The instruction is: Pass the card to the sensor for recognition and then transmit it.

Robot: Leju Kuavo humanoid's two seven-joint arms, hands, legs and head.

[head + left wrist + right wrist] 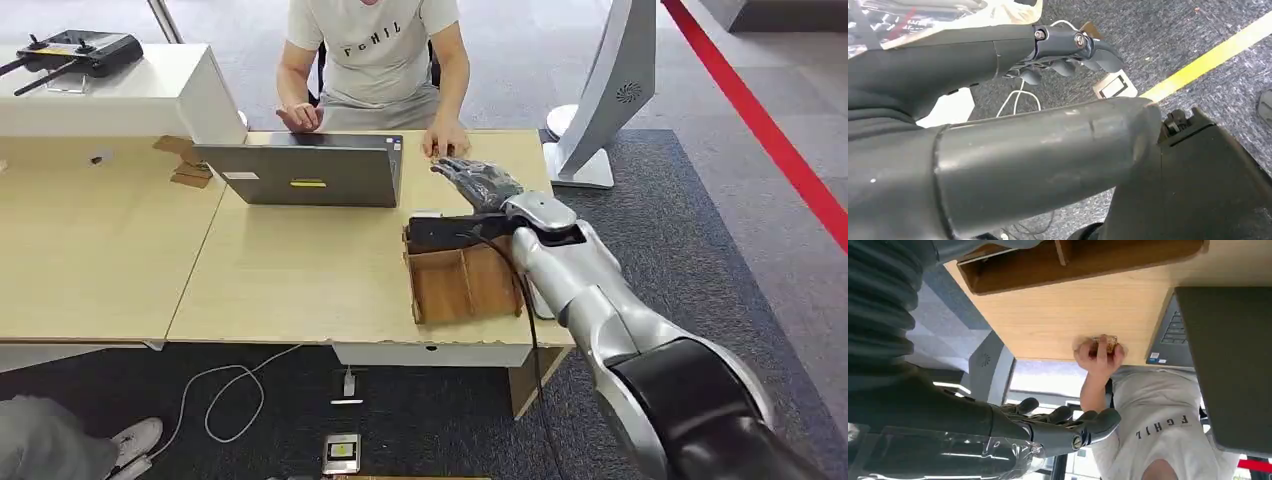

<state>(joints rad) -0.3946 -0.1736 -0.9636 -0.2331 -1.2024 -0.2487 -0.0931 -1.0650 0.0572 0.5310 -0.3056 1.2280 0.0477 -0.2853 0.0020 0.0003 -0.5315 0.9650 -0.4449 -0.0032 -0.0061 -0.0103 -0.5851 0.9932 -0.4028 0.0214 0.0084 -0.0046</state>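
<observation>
We saw a wooden divided tray (pixel 462 285) near the table's (pixel 290 280) right front corner; its compartments looked bare. The right robot hand (pixel 478 181) reached over the far right edge, fingers spread, grasping nothing. The card (pixel 1104 343) lay there under a person's hand (pixel 1099 354). The left robot hand (pixel 1068 52) hung over the floor, fingers open, holding nothing.
</observation>
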